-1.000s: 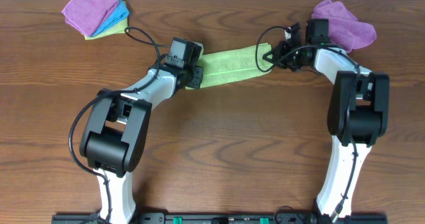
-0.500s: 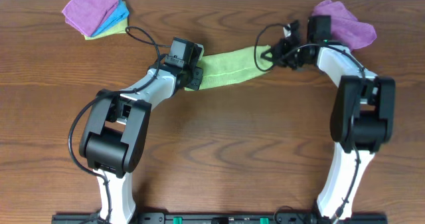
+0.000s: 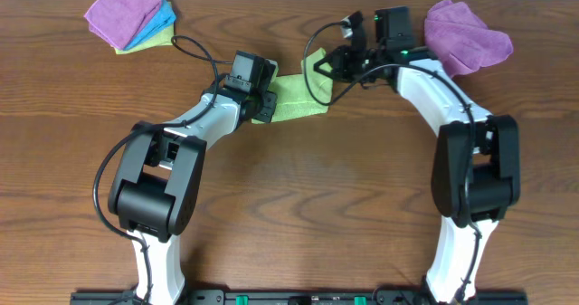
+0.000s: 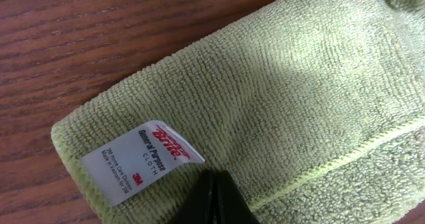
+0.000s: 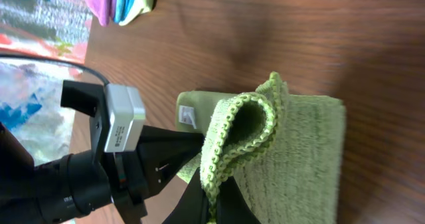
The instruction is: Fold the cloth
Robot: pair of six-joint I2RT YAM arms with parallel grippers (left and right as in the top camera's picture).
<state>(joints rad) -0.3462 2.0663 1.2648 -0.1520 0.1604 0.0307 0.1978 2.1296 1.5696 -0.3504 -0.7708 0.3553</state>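
1. Where the left hand (image 3: pixel 269 107) reaches in from the near left, its fingers are shut on the left end of the lime-green cloth (image 3: pixel 294 95). They pin it to the wooden counter (image 3: pixel 298 205) just beside the white tag (image 4: pixel 143 159).
2. The cloth lies on the counter between the two hands, past the middle and toward the far edge. Most of it rests flat as a short doubled band.
3. A little farther back, the right hand (image 3: pixel 327 64) is clamped on the cloth's right end. In the right wrist view that end stands up off the band as a curled loop, raised above the flat part.
4. My judgement is that the end-to-end fold is in hand and about half made. The next move calls for carrying the lifted end across to the tag end and lowering it so the edges meet. The right hand should let go only then, while the left hand holds its end down.
5. At the far right lies a crumpled purple cloth (image 3: pixel 466 33). At the far left sits a stack of folded cloths (image 3: pixel 134 15) in purple, blue and yellow-green. Both are well apart from the work.
6. No container shows in any view, so nothing here is held in one.
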